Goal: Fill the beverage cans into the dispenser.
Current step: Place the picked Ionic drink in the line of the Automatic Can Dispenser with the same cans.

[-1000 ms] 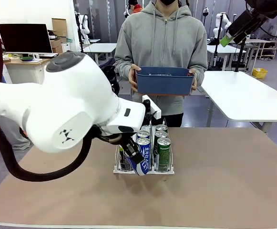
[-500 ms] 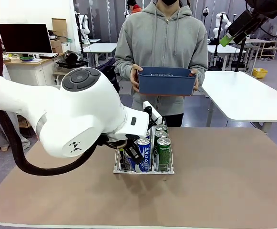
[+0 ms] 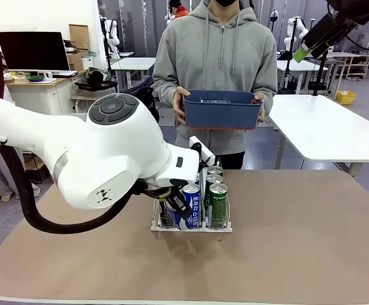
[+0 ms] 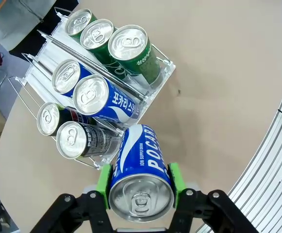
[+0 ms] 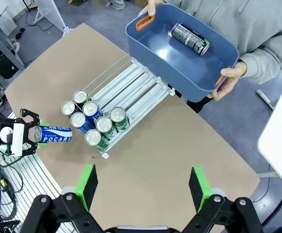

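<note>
**Left gripper (image 3: pixel 179 208) clamps blue can (image 3: pixel 183 221) at dispenser's (image 3: pixel 224 227) near edge**

Front: the can tilts at the rack's near-left corner, with other cans to its right.

Left wrist: green pads (image 4: pixel 103 180) squeeze the can's sides, its far end just beside the front rim. Seven other cans (image 4: pixel 94 94) crowd the near ends of the lanes.

Right wrist: the right gripper (image 5: pixel 143 187) gapes wide, high above. The lanes' far halves lie free, toward the person's bin (image 5: pixel 189 73).

A brown tabletop (image 3: pixel 298 248) spans the lower half of the frame. Behind it, at upper centre, a person (image 3: pixel 216 57) in a grey hoodie stands with a blue rectangular bin (image 3: pixel 219 111) at waist height. A dark monitor (image 3: pixel 33 51) sits at upper left. A white table (image 3: pixel 327 130) and a small yellow crate (image 3: pixel 345 97) are at right.
</note>
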`<state>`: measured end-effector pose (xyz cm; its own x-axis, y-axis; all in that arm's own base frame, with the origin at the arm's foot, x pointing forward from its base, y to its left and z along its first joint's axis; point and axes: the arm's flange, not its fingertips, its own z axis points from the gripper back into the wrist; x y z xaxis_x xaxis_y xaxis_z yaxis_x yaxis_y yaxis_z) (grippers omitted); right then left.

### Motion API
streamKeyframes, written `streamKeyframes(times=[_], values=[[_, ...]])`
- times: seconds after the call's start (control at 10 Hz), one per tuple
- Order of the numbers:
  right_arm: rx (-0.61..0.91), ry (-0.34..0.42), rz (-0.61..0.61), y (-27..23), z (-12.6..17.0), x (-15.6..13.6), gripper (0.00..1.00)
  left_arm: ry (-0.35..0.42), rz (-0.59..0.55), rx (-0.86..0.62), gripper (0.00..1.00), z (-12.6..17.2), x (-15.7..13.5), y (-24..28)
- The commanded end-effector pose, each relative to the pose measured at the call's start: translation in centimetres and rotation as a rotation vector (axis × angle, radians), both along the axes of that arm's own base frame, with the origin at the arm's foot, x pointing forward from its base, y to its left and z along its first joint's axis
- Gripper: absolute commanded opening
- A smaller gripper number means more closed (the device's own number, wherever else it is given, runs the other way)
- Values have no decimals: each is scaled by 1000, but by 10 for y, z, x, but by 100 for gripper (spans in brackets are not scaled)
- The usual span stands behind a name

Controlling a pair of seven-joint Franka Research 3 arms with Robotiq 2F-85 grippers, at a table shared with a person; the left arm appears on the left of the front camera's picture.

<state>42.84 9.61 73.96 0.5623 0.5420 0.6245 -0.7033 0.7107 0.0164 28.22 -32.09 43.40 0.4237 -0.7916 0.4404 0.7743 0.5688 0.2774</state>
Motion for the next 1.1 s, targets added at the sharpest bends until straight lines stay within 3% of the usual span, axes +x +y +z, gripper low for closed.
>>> streamKeyframes(times=[0.0,0.1,0.3,0.7,1.0], values=[[14,2,18,-1,0,0,100,1,32,12,57,7,-7,5],[14,2,18,-1,0,0,100,-61,26,-8,57,10,-9,1],[14,2,18,-1,0,0,100,-75,-23,-9,57,8,2,-11],[14,2,18,-1,0,0,100,-37,-23,-10,57,-8,20,-26],[14,2,18,-1,0,0,100,-62,-7,16,57,-14,38,-33]])
